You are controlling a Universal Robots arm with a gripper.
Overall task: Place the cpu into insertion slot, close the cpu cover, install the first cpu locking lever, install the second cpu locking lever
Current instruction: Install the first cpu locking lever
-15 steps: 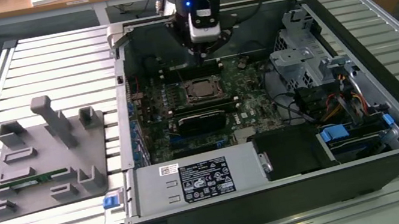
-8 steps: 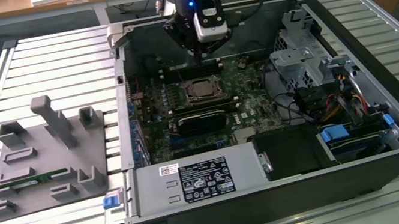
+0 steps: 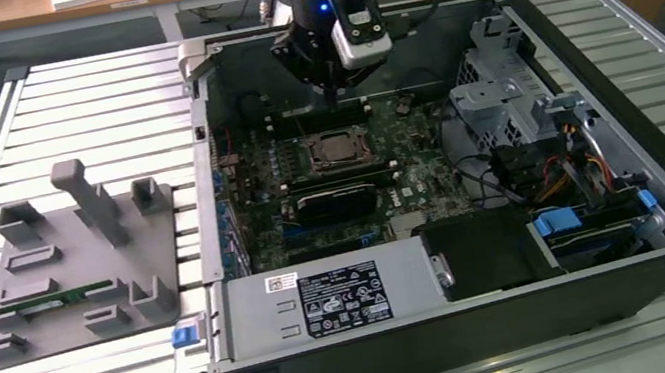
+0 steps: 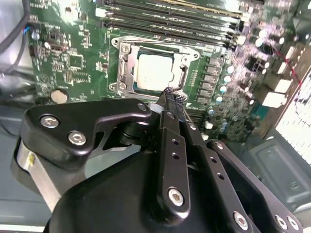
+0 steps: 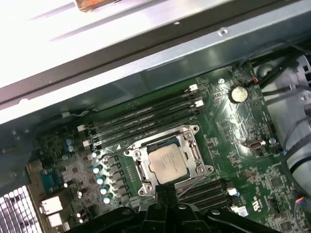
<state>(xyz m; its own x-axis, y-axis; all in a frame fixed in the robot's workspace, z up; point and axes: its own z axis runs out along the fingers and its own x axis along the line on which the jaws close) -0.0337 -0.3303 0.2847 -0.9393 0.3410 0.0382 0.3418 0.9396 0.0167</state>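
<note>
1. I have the gripper [image 4: 170,93] inside the open computer case [image 3: 663,222], which lies on the slatted desk [image 3: 87,96]. The jaws are pressed together to a narrow point, and I see nothing between them.
2. The cpu [image 4: 154,73] lies flat in the socket on the motherboard [image 4: 73,43], with its silvery top facing up.
3. The cpu cover [image 5: 190,154] looks to me laid down flat around the chip. I judge the placing and the closing done.
4. The jaw tip is well above the socket, clear of the cover. The cpu lies below the tip.
5. In the first wrist view, a thin wire lever [image 5: 197,179] slants along the side of the socket nearest the jaws. Its long axis runs across the line of the jaws, not along it. I cannot tell whether it is latched.
6. The memory slots [image 5: 146,116] lie on both sides of the socket.
7. A grey parts fixture [image 3: 61,262] rests outside the case, well apart from the socket.
</note>
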